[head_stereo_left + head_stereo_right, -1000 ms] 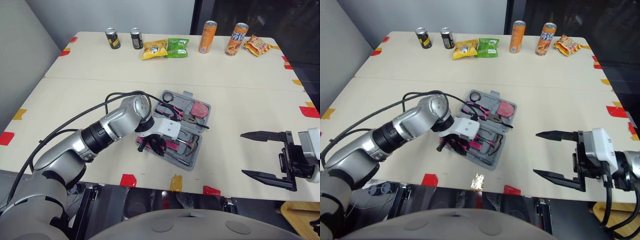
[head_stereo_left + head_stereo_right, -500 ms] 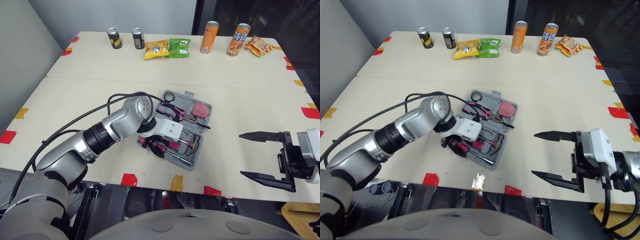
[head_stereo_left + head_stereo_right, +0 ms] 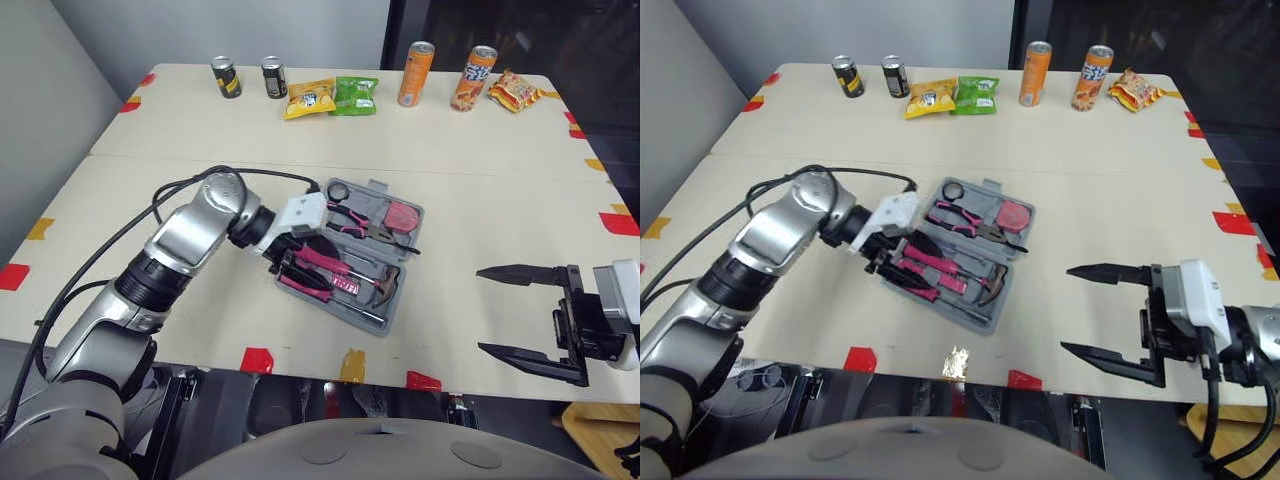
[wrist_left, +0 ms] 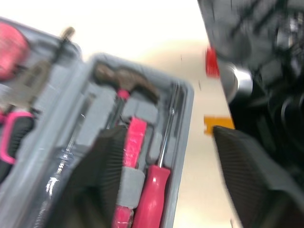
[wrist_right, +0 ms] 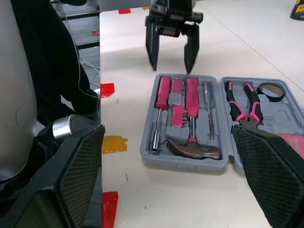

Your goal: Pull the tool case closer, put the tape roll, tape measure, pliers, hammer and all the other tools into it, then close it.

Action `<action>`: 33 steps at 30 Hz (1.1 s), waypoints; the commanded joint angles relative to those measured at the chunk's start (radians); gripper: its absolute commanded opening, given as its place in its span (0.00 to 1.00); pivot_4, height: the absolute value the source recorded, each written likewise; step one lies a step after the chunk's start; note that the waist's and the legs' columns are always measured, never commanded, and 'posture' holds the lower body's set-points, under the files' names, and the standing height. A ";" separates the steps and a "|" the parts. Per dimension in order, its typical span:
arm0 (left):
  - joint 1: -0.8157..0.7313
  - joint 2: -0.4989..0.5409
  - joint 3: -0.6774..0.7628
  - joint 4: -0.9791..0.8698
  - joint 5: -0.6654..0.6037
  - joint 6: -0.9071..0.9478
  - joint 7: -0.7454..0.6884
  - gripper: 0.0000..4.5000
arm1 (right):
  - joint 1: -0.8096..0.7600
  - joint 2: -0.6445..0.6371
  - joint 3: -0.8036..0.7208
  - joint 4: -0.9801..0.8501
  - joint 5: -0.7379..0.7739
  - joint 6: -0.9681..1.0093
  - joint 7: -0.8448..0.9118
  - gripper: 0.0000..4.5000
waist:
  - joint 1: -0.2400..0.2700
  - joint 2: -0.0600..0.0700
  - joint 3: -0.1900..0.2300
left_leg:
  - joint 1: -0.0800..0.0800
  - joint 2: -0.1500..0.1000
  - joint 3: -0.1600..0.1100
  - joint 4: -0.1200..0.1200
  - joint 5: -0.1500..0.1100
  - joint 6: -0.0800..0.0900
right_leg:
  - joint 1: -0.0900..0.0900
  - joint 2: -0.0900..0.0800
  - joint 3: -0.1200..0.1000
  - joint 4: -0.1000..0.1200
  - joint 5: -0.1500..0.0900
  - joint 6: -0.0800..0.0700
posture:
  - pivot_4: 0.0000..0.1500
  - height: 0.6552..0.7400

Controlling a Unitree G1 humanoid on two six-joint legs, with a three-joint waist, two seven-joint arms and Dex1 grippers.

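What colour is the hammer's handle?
The hammer has a pink handle; the right wrist view shows it best.

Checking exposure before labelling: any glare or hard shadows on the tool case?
Left eye view: the open grey plastic tool case is evenly lit, no glare. Right wrist view: likewise even; the open left gripper by it casts no hard shadow.

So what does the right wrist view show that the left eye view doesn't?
Right wrist view: the left gripper head-on, fingers apart, tips near the tool case's rim. Left eye view: four cans and three snack bags along the table's far side. Both: the open case holding hammer, pliers and tape roll.
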 commanded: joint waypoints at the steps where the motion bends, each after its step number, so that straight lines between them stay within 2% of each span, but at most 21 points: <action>1: 0.064 -0.012 0.033 0.050 -0.014 -0.109 0.016 0.29 | 0.000 0.008 -0.010 -0.022 0.022 -0.002 -0.008 1.00 | 0.000 0.000 0.000 | 0.000 0.000 0.000 0.000 0.000 0.000 | 0.000 0.000 0.000 0.000 0.000 0.000 | 1.00 1.00; 4: 0.104 -0.036 0.025 0.095 0.006 -0.195 0.037 0.05 | 0.000 0.006 -0.019 -0.027 0.033 0.006 -0.012 1.00 | 0.004 0.000 0.000 | 0.000 0.000 0.000 0.000 0.000 0.000 | 0.000 0.000 0.000 -0.001 0.000 0.000 | 1.00 1.00; 5: 0.115 -0.046 0.017 0.118 0.021 -0.232 0.048 0.01 | 0.001 0.004 -0.023 -0.029 0.038 0.009 -0.014 1.00 | 0.004 0.000 0.000 | -0.001 0.000 0.000 0.000 0.000 0.000 | 0.000 0.000 0.000 -0.001 0.000 0.000 | 1.00 1.00; 10: 0.131 -0.093 -0.027 0.209 0.093 -0.346 0.093 0.01 | 0.000 -0.002 -0.029 -0.030 0.044 0.013 -0.015 1.00 | 0.003 0.000 0.000 | 0.000 0.000 0.000 0.000 0.000 0.000 | 0.000 0.000 0.000 -0.001 0.000 0.001 | 1.00 1.00; 13: 0.154 -0.089 -0.113 0.290 0.205 -0.459 0.098 0.01 | -0.012 -0.012 -0.025 -0.035 0.050 0.023 -0.021 1.00 | -0.001 0.000 0.000 | 0.000 0.000 0.000 0.000 0.000 0.000 | 0.000 0.000 0.000 -0.001 0.000 0.001 | 1.00 1.00; 17: 0.186 -0.077 -0.149 0.341 0.263 -0.541 0.115 0.01 | -0.026 -0.022 -0.013 -0.034 0.051 0.031 -0.020 1.00 | -0.001 0.001 -0.006 | 0.001 0.000 0.000 -0.001 0.000 0.000 | 0.002 0.000 0.000 -0.002 0.000 0.001 | 1.00 1.00; 20: 0.215 -0.083 -0.103 0.324 0.216 -0.536 0.131 0.01 | -0.038 -0.019 0.002 -0.035 0.047 0.035 -0.025 1.00 | -0.001 0.003 -0.010 | 0.002 0.000 0.000 -0.002 0.000 0.000 | 0.002 0.000 0.000 -0.002 0.000 0.001 | 1.00 1.00; 24: 0.264 -0.118 0.033 0.221 0.034 -0.431 0.165 0.01 | -0.075 0.024 0.046 -0.038 0.048 0.039 -0.097 1.00 | -0.009 0.004 -0.011 | 0.003 0.000 0.000 -0.002 0.000 0.000 | 0.003 0.000 0.000 -0.001 0.000 0.001 | 1.00 1.00; 28: 0.317 -0.137 0.218 0.091 -0.131 -0.234 0.317 0.01 | -0.107 0.128 0.146 -0.053 -0.024 0.041 -0.269 1.00 | -0.012 0.002 -0.007 | 0.001 0.000 -0.001 -0.002 0.000 0.000 | 0.001 0.000 -0.001 0.000 0.000 0.001 | 1.00 1.00; 33: 0.396 -0.162 0.425 0.065 -0.224 -0.236 0.462 0.01 | -0.165 0.275 0.289 -0.034 -0.117 0.035 -0.458 1.00 | -0.020 0.002 -0.007 | 0.000 0.000 0.000 -0.003 0.000 0.000 | 0.000 0.000 -0.001 -0.002 0.000 0.000 | 1.00 1.00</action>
